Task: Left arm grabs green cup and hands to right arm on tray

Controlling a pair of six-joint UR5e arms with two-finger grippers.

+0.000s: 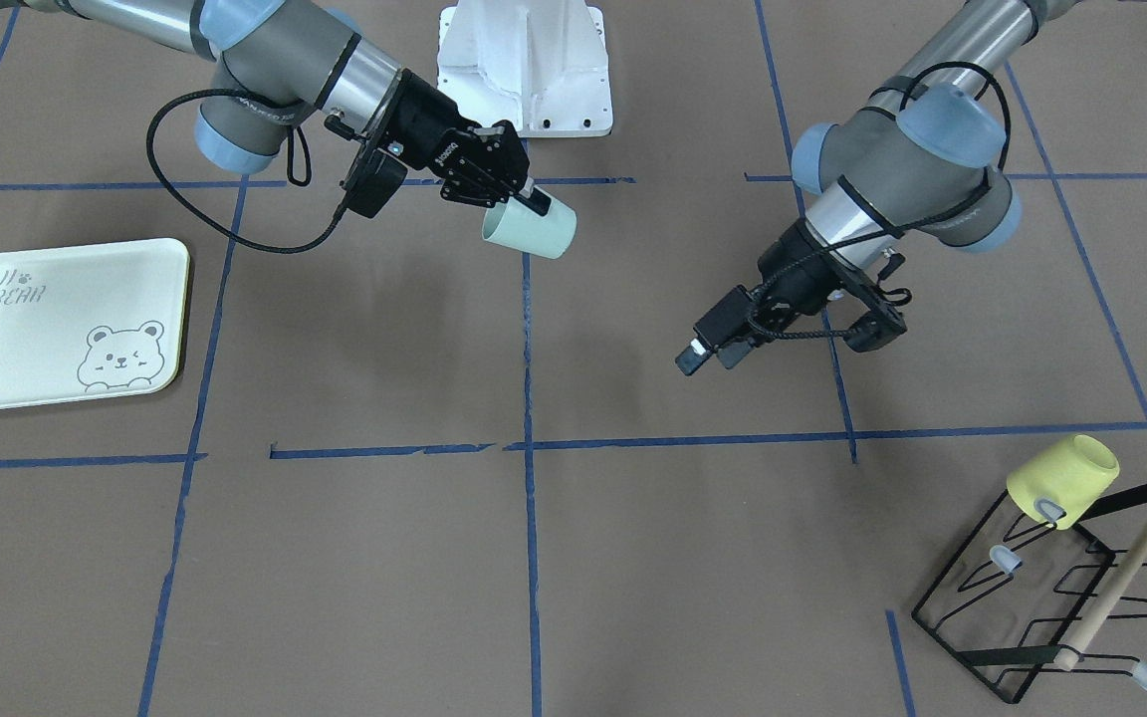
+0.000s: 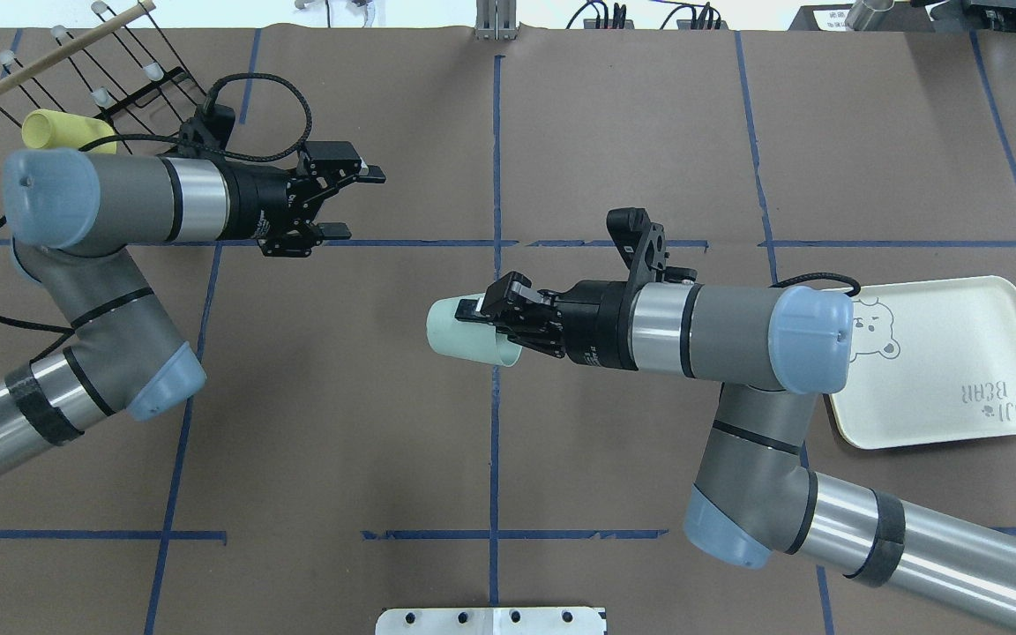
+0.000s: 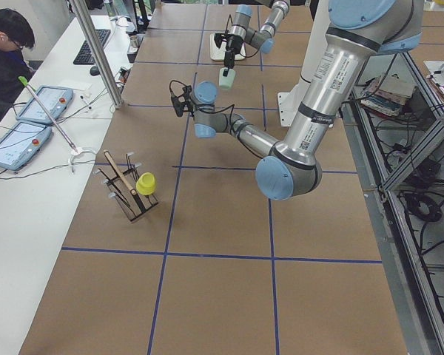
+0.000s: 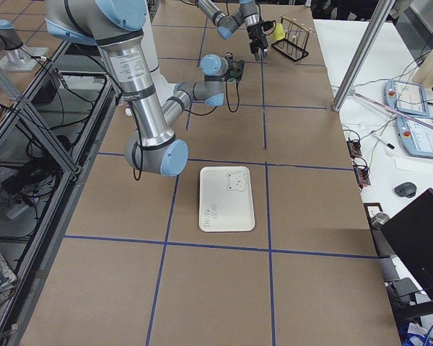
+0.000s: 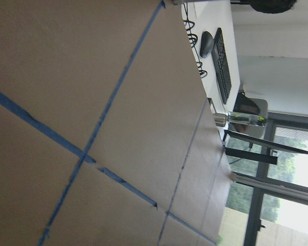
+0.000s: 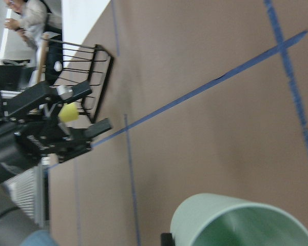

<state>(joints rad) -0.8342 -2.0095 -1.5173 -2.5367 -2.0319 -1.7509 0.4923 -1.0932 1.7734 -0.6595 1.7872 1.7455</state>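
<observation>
Item 1 – green cup (image 2: 464, 333): held off the table, tipped on its side over the centre tape line, base toward the L arm, mouth toward the R wrist (R wrist cam looks into the open rim). Right gripper (image 2: 489, 310): clamped on the cup wall at the mouth end. Left gripper (image 2: 354, 203): fingers spread, nothing between them, apart from the cup. Item 2 – tray (image 2: 940, 353): flat on the table by the R arm's elbow, bear print up, well apart from the cup. Misc.: yellow cup (image 1: 1061, 478) hung base-out on a black wire rack (image 1: 1017, 654) w/ wooden rod (image 1: 1122, 568), at the L arm's far corner. Table (image 1: 633, 558): brown, blue tape grid.
</observation>
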